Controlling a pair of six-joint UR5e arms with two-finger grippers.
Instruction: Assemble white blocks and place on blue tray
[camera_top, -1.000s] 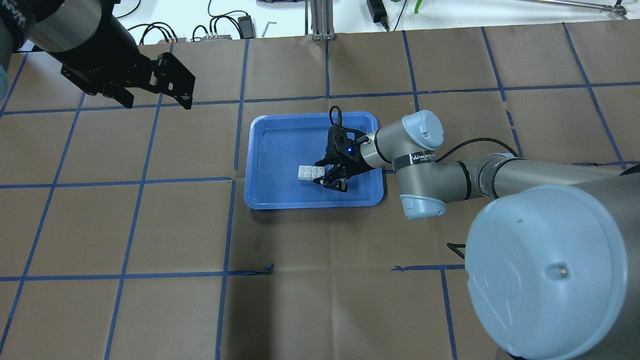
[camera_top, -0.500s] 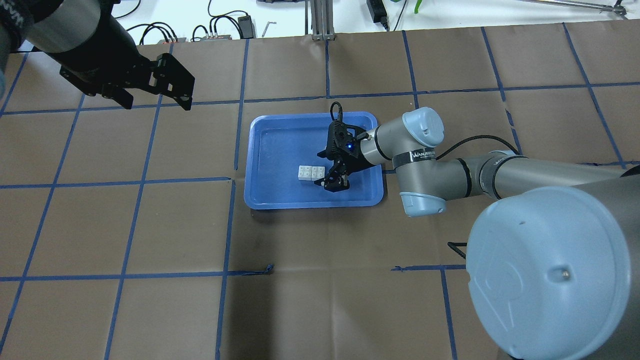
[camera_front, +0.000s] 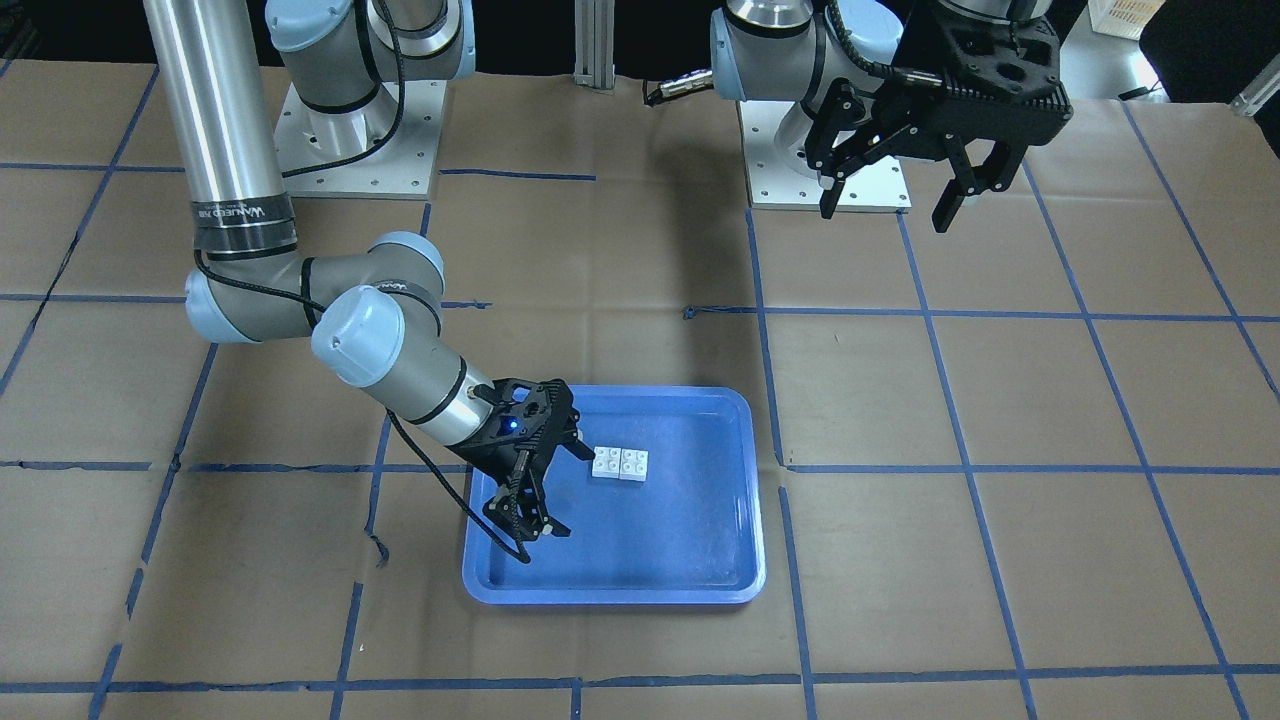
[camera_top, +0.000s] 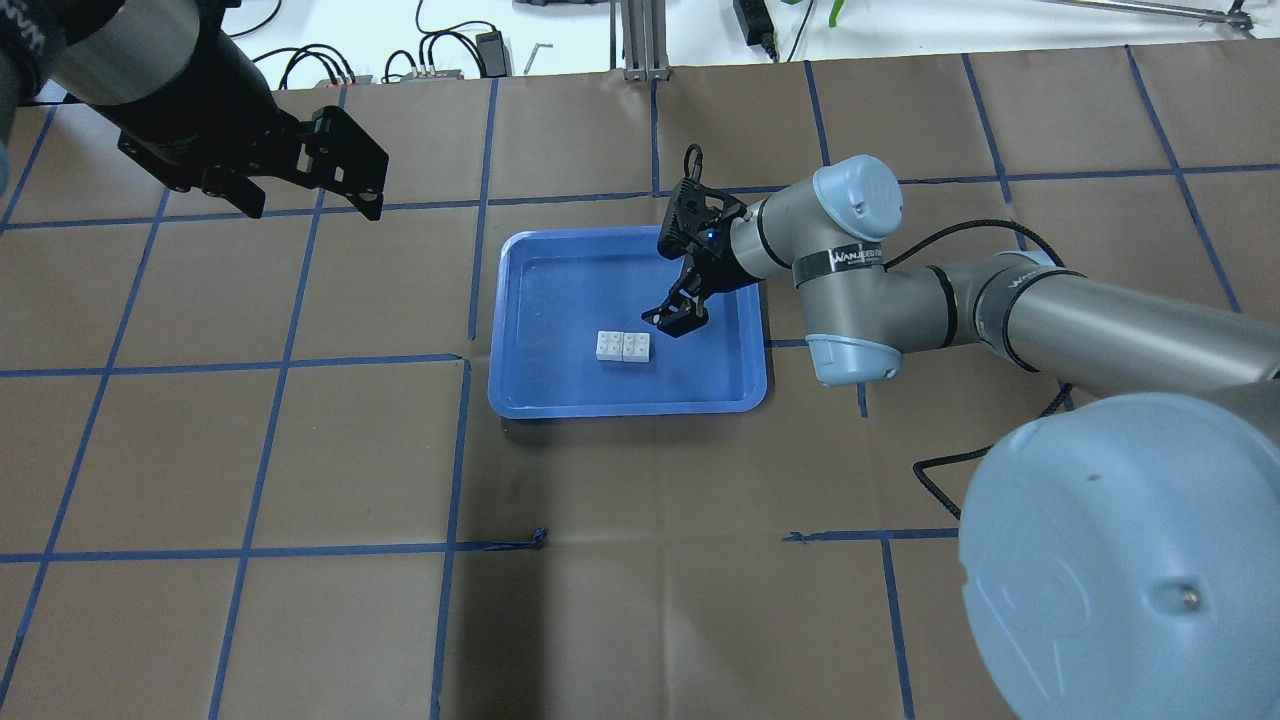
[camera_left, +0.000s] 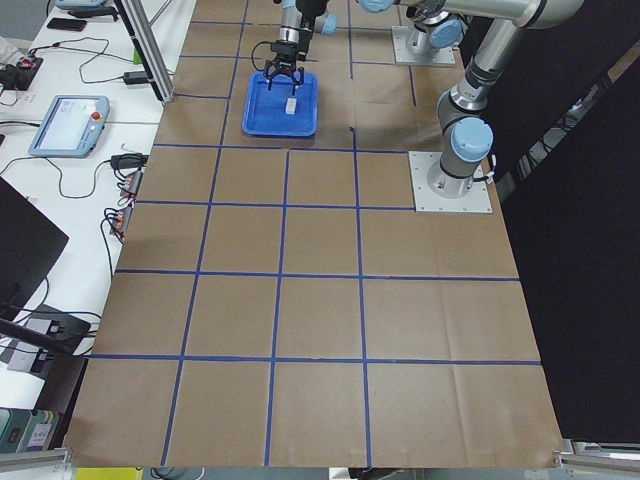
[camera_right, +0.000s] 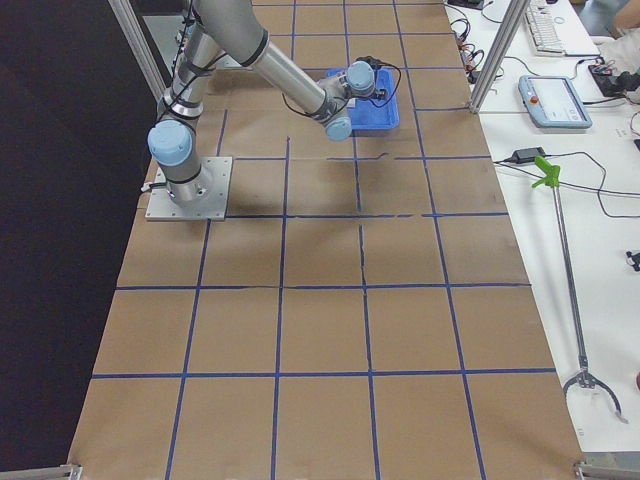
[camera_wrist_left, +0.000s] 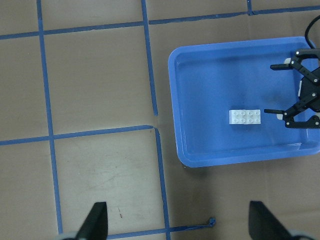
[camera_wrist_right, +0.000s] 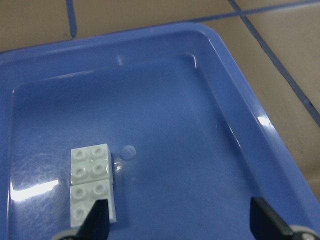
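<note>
A: What covers the table?

B: Brown paper (camera_top: 300, 450), marked into squares by blue tape lines (camera_front: 1000, 468). One loose tape end (camera_top: 538, 538) curls up where a line breaks off.

A: And on the white bench past the far edge?

B: Black cables (camera_top: 320, 68), a black power adapter (camera_top: 491, 47), and an aluminium post (camera_top: 640, 40) at the table's edge.

A: Anything on the side bench?

B: A teach pendant (camera_right: 553, 102), and a small green piece (camera_right: 545, 170) at one end of a long metal rod (camera_right: 568, 290). The rod's other end carries a claw.

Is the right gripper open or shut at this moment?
Open. The right gripper has its jaws wide apart over the blue tray, beside the white blocks, holding nothing.
</note>
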